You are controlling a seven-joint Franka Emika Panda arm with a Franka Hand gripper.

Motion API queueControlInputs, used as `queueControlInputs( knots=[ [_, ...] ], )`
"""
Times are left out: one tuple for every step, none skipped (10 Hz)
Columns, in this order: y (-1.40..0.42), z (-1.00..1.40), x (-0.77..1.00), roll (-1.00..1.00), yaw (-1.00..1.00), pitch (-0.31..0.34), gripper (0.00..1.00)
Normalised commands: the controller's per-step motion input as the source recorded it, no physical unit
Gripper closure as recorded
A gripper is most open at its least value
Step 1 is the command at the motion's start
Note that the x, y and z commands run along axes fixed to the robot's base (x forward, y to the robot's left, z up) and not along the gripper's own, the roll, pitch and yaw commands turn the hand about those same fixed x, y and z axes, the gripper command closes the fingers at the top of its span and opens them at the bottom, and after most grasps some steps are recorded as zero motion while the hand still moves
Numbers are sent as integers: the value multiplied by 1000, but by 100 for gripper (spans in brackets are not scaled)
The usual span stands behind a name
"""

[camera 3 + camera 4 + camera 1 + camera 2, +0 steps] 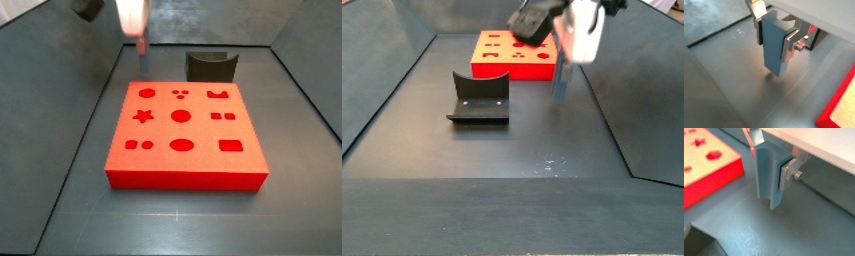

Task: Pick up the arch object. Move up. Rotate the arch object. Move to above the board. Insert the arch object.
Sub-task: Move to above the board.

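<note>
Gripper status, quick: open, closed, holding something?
Gripper: closed on the arch object, fingers clamped on its sides, held upright just above the floor, beside the board.

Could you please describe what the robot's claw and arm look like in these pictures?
In both wrist views the claw has flat silver metal finger plates, one fastened by a silver bolt, under a pale grey housing. Orange-red tips show at the finger tops. In a side view the claw looks blurred white, with a dark wrist part behind it. A black cable shows by the claw.
</note>
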Motion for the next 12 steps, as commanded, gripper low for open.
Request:
queueControlInputs(
  knots=[
    [-8,1000,-226,-170,-62,39,100],
    [-6,1000,-221,-164,-57,51,100],
    [-2,1000,-210,-149,-54,40,100],
    [3,1000,-203,-134,-53,27,100],
    [7,1000,-193,-123,-53,20,100],
    [11,1000,-184,-112,-51,22,100],
    [16,1000,-173,-102,-51,24,100],
    [21,1000,-160,-88,-49,27,100],
    [25,1000,-152,-78,-49,30,100],
    [31,1000,-140,-69,-49,31,100],
    [37,1000,-122,-59,-50,36,100],
    [42,933,-96,-51,-50,49,100]
  ],
)
